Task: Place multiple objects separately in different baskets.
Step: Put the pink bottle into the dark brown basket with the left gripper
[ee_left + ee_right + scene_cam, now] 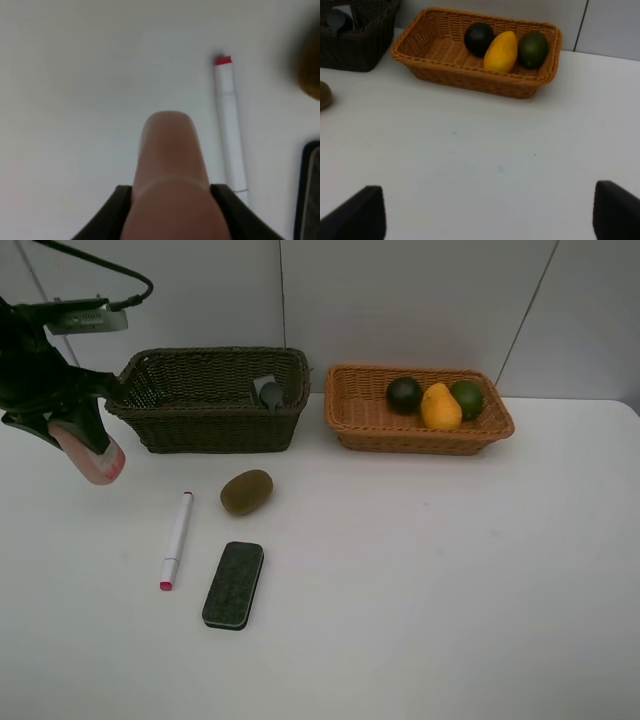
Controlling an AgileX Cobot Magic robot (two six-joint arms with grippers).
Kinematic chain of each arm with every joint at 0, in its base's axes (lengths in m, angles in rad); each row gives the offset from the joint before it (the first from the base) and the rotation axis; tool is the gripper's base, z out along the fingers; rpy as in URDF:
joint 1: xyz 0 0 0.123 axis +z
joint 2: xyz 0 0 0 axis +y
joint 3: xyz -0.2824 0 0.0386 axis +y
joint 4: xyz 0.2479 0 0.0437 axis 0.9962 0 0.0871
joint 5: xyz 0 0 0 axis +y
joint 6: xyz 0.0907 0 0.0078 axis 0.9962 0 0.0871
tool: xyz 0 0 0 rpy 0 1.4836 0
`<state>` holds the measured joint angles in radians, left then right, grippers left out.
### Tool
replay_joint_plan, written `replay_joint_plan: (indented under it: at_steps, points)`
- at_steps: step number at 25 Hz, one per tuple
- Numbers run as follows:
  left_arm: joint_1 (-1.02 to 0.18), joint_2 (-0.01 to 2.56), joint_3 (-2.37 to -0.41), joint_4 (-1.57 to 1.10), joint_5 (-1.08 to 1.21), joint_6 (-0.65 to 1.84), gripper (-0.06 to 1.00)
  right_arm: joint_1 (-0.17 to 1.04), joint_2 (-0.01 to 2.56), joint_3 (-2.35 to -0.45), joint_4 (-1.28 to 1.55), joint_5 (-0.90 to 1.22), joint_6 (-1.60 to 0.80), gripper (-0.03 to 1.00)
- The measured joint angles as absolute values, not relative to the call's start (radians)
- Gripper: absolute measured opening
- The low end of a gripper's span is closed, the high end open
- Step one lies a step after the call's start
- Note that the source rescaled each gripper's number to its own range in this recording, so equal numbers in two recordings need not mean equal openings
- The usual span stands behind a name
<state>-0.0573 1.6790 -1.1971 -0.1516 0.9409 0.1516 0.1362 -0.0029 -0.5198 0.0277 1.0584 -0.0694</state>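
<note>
The left gripper (72, 420), jaws partly closed around the pink bottle (97, 460), hung beside the dark basket (210, 430); next, probably, carry over its rim and release (right gripper (487, 212) gaped empty).

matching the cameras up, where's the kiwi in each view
exterior high: kiwi on the table before the dark basket, right of the marker.
left wrist: blurred brown shape at the frame edge, past the marker.
right wrist: cut by the frame edge, near the dark basket.
shared landmark: dark basket, not in left wrist.
</note>
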Motion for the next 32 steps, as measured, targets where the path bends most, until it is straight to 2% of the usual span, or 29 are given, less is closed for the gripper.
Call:
replay_joint_plan:
  at_steps: [9, 24, 32]
  points:
    - [-0.057, 1.679, -1.401, -0.109, 0.935, 0.151, 0.29, 0.136, -0.003, -0.52, 0.028, 1.058, -0.069, 1.0]
    - [-0.057, 1.817, -1.417, 0.022, 0.553, 0.151, 0.29, 0.136, -0.003, -0.52, 0.028, 1.058, -0.069, 1.0]
    - [-0.057, 1.906, -1.417, -0.006, 0.451, 0.151, 0.29, 0.136, -0.003, -0.52, 0.028, 1.058, -0.069, 1.0]
